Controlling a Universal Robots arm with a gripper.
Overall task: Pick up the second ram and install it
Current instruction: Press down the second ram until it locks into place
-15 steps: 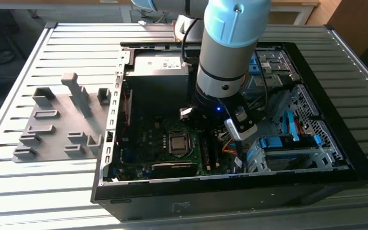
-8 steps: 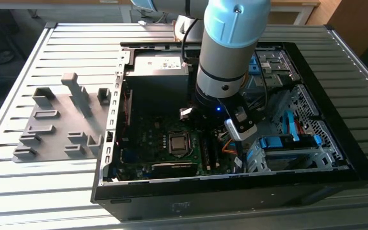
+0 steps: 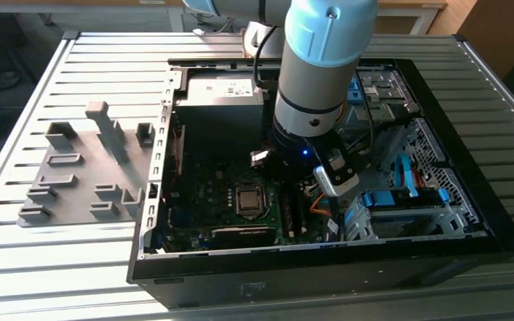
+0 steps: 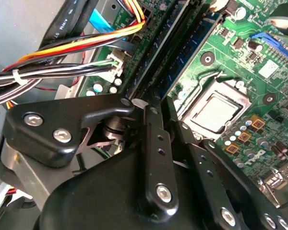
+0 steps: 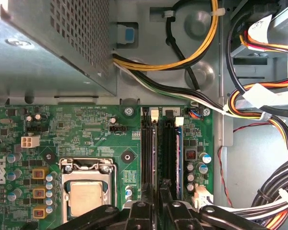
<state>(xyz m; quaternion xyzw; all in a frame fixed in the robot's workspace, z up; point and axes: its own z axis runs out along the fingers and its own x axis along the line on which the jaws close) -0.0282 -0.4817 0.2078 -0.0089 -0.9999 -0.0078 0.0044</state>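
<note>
**Operator:** Which step is in hand?

**Inspector:** The install end of the job, by my judgement, not the pickup. Your arm reaches down into the open computer case (image 3: 498, 227) on the bench (image 3: 105, 60). It is well apart from the grey slotted holder (image 3: 88, 174) on the exterior view's left. In the first wrist view, your gripper (image 5: 158, 208) sits directly over the bank of memory slots (image 5: 149, 158) on the motherboard (image 5: 86, 139), just beside the CPU socket (image 5: 86, 191).

**Operator:** What is the gripper's state?

**Inspector:** It is nearly shut. Neither wrist view settles whether it is opening, closing or still, or whether it has hold of anything.

**Operator:** Where is the ram?

**Inspector:** 2 blue ram sticks stand on edge in the bank, 1 in the slot farthest from the CPU socket and 1 nearer to it. A black slot lies beside each, on the socket's side. I cannot tell whether either is the second ram, nor whether they are fully seated.

**Operator:** What does the next move call for?

**Inspector:** Precision more than force. You need any stick's edge parallel to its slot, with pressure straight down and even along its length. A tilt would jam 1 end. You also have a cable bundle (image 5: 259, 120) lying near the slot bank, so keep your travel vertical.
</note>
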